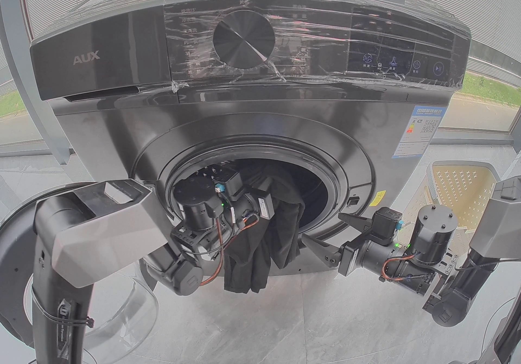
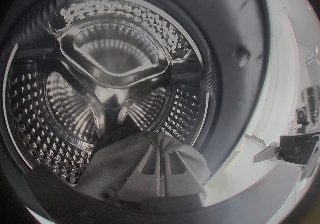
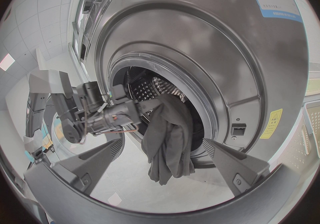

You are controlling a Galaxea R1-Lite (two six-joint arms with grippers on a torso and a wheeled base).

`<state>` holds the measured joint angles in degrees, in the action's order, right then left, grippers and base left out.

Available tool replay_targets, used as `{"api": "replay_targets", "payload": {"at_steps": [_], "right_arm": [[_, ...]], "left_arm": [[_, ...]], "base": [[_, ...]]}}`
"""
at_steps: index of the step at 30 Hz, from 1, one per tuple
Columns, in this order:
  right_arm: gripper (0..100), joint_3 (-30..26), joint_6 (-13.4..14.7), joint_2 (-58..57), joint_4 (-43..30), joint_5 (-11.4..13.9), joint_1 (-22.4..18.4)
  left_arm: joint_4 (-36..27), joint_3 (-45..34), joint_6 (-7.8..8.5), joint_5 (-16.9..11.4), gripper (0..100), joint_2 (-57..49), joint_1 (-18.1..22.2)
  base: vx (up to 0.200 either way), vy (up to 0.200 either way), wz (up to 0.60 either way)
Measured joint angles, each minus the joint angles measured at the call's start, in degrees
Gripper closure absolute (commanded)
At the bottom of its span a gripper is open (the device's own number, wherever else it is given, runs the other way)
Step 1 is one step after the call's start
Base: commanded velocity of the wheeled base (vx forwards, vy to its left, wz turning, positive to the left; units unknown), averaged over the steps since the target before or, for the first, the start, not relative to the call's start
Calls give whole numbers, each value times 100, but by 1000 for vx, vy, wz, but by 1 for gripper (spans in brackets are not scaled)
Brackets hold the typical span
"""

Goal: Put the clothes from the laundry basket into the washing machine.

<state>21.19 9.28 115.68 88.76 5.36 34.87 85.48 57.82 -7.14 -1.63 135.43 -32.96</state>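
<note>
At the open mouth of the washing machine (image 1: 260, 126), we hold a dark garment (image 1: 271, 240) halfway in

The laundry basket (image 1: 467, 186) stands just beside the machine on our right, near enough, we judge, for short trips. The garment hangs from the drum's mouth over the lower rim, most of its length outside and trailing toward the floor, so it wants pushing deeper before release. Our left gripper (image 2: 160, 154) sits in the opening, pressed together on a fold of the cloth; our right gripper (image 1: 321, 226) hovers spread and empty just beside the hanging tail, likely placed to lift it in
</note>
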Motion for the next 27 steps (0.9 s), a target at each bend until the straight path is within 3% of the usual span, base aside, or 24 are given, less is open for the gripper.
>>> {"api": "replay_targets", "payload": {"at_steps": [9,16,20,27], "right_arm": [[0,0,2,-2,-2,0,9],[0,-2,5,0,-2,-1,11],[0,-2,9,0,-2,-1,11],[0,-29,27,0,-2,-11,22]], "left_arm": [[-1186,1418,-158,134,100,716,15],[-1686,2712,-161,463,100,1223,74],[-2288,3473,-150,720,100,1496,196],[-2688,4218,-145,929,100,1802,323]], "base": [[0,0,0],[0,0,0],[0,0,0],[0,0,0]]}}
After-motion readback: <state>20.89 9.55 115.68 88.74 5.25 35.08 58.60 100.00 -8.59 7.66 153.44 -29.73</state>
